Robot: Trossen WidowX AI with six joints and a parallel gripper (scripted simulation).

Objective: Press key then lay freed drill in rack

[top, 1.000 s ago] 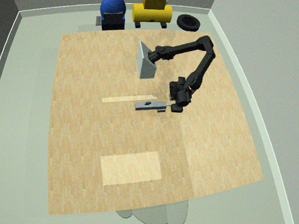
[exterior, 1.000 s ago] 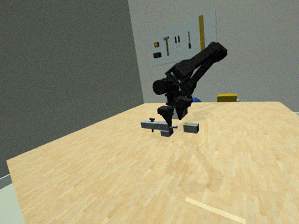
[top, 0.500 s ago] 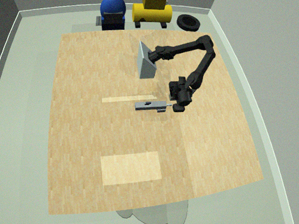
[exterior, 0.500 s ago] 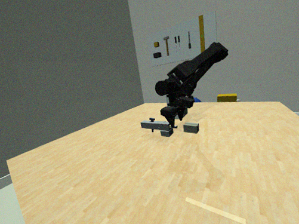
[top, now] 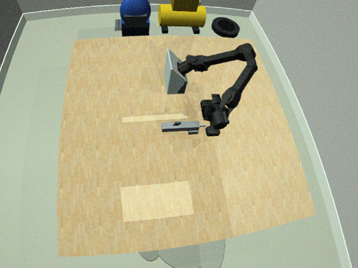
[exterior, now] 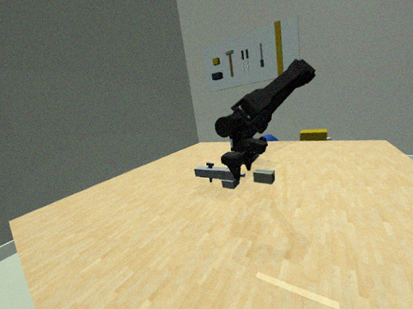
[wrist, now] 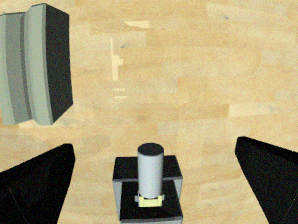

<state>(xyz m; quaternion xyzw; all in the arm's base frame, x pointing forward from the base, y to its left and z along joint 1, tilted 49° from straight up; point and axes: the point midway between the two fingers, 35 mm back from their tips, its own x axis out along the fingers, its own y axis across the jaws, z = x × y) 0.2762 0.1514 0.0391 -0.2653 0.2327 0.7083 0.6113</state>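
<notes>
Grey drill (top: 179, 126), one, perhaps still stuck, one pincer (wrist: 149, 183) (wide, unladen)

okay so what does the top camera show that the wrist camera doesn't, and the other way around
Only the top view shows the whole arm, the blue tank, yellow compressor and black tire behind the table, and the pale rectangle on the wood.

Only the wrist view looks straight down the drill's round tip, with the open jaws' dark fingers standing well apart on either side, touching nothing.

Both show the grey drill, the wooden table top and the empty gripper at the drill's tip end.
</notes>
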